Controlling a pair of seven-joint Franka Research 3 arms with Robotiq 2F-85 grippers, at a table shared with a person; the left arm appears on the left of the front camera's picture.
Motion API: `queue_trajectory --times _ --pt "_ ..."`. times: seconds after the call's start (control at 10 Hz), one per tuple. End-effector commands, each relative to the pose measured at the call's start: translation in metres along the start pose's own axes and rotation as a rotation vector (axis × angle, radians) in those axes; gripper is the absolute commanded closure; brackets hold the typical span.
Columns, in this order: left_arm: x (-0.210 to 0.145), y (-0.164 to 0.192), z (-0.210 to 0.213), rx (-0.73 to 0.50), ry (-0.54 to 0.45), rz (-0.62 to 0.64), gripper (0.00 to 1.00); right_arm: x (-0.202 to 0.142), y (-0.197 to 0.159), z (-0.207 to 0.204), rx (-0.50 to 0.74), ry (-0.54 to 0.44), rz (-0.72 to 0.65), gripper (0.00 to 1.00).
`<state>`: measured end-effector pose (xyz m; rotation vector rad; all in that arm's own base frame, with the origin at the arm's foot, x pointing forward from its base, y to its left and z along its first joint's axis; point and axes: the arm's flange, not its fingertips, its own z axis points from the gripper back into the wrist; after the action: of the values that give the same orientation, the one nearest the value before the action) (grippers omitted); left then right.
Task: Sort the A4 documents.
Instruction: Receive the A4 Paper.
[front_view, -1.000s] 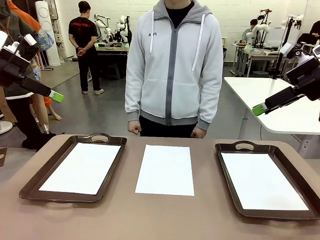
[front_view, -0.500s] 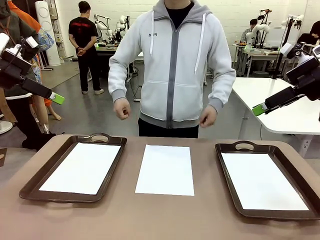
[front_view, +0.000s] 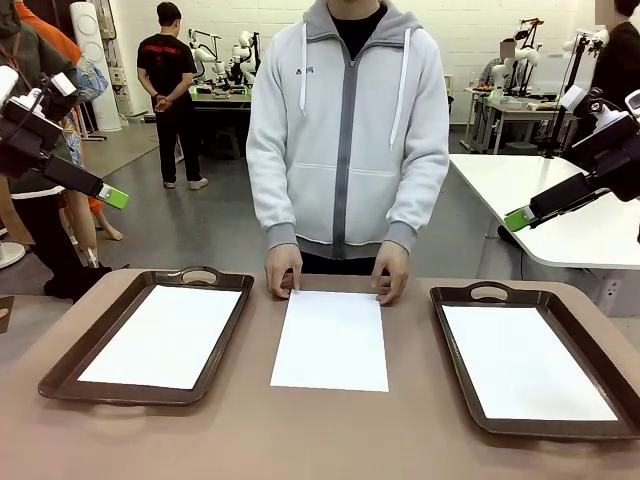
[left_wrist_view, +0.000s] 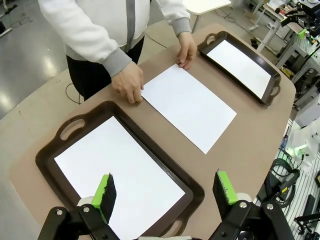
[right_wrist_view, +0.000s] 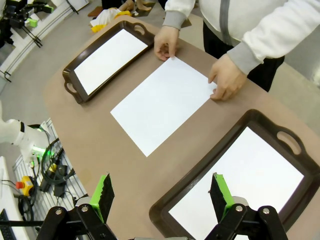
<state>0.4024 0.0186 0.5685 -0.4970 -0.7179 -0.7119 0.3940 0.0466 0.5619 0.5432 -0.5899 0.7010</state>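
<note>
Status, left to right. Left claw (left_wrist_view: 165, 192), black with green pads, hangs high over the left side, jaws spread wide with nothing between them. Below it a dark brown handled plastic tray, the left tray (front_view: 60, 372), sits on the tan surface (front_view: 300, 440); a thin blank white paper sheet, the left sheet (front_view: 165, 335), lies flat on its floor. Centre: a second white A4 sheet, the middle sheet (front_view: 332, 340), lies flat on the bare surface between the trays, touching neither. A person in a grey zip hoodie stands at the far edge, with one hand (front_view: 283, 270) and the other hand (front_view: 391, 272) resting fingertips on the sheet's two far corners. Right: the matching dark brown right tray (front_view: 440, 330) holds the right sheet (front_view: 525, 362), also flat. Right claw (right_wrist_view: 162, 195) hangs high over the right side, jaws likewise spread and empty. Judgement: only the middle sheet looks unsorted. Handling: the paper should be very light and limp, should slide easily, and should crease under a hard pinch; lying flat, it offers no raised edge. The best hold is probably the near short edge or a near corner, lifted first and pinched lightly, clear of the person's fingers.
</note>
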Motion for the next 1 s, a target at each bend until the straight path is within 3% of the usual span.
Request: queue_trajectory --times 0.0,0.9 --pt "0.0001 -0.0011 -0.0007 0.008 -0.002 -0.002 0.00 -0.0004 -0.0004 -0.0011 0.002 0.001 -0.002 0.00" --pt "0.0001 -0.0011 -0.0007 0.008 -0.002 -0.002 0.00 -0.0004 -0.0004 -0.0011 0.002 0.001 -0.002 0.00"
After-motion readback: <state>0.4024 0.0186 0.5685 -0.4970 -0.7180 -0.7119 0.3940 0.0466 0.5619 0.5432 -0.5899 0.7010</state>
